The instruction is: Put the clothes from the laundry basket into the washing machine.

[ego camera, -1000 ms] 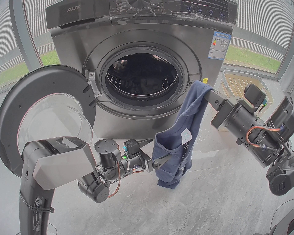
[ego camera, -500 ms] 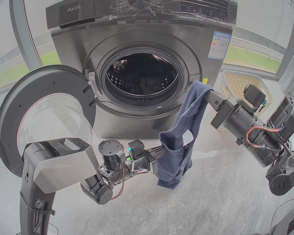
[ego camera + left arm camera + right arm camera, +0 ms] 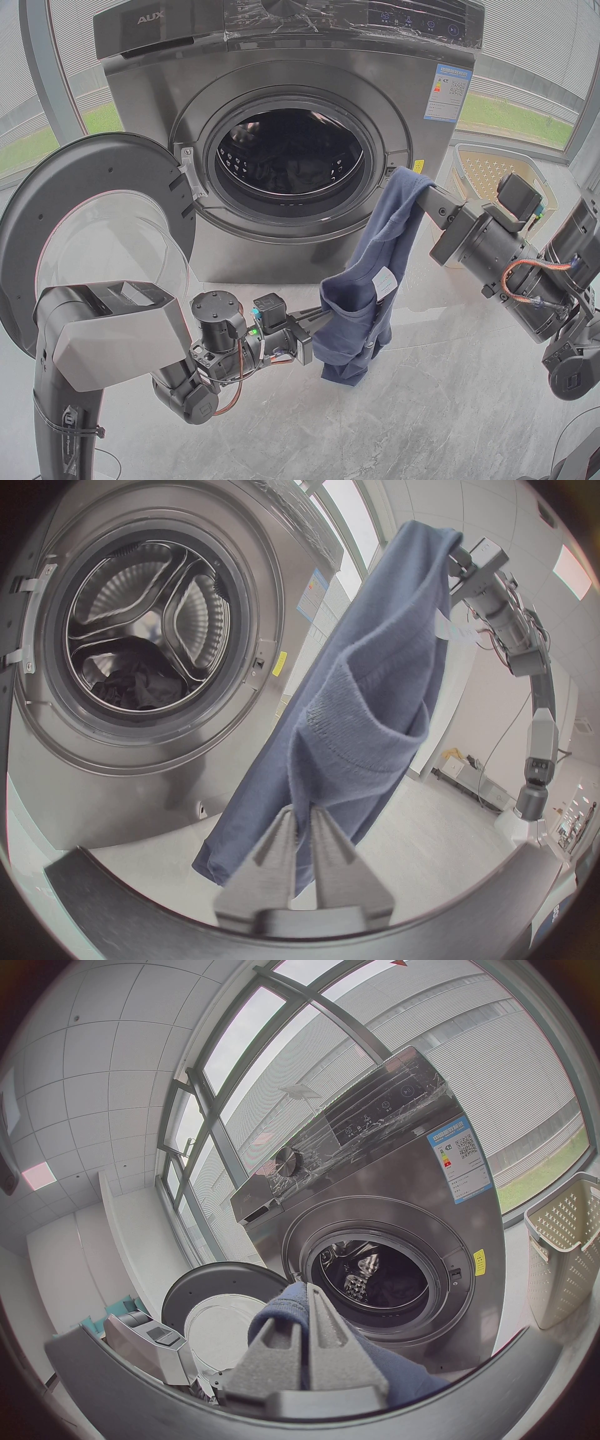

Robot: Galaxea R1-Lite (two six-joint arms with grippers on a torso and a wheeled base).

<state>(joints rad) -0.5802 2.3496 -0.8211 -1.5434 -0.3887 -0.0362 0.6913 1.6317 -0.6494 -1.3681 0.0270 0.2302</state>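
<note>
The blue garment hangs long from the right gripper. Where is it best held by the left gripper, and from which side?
Pinch the bunched fold in its lower half, coming level from the robot's left. The blue garment hangs straight down from the right gripper, its tail near the floor; the left gripper is shut on that fold.

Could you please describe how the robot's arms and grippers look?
Both arms are black and cylindrical; the left arm wears a pale grey shell. Orange cables loop at each wrist. The left gripper and right gripper have dark grey wedge fingers.
</note>
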